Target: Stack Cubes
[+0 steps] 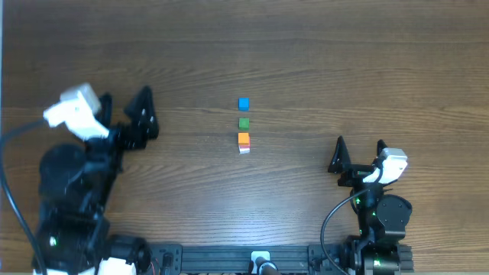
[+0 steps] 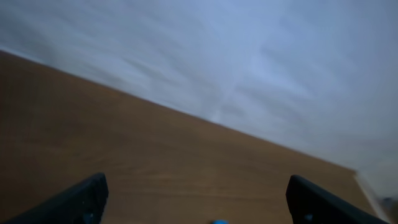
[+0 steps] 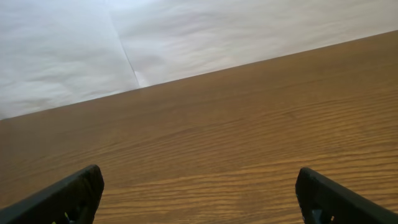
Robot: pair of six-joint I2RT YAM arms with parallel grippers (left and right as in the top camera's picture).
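I am looking down on a wood-grain table (image 1: 344, 61). Five small cubes are sitting in a column at the frame's centre: the blue cube (image 1: 244, 104) uppermost, the green cube (image 1: 244, 122) below it, then the orange, red and white cubes touching. The left gripper (image 2: 196, 208) is hanging at middle left and the right gripper (image 1: 359, 147) at lower right, both spread wide and gripping nothing. A pale wall (image 3: 217, 31) is showing beyond the table's edge.

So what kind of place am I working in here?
Most likely a robotics test bench rather than a home or a factory floor: a bare wooden tabletop, small coloured cubes lined up near its middle, and a plain white wall behind it.
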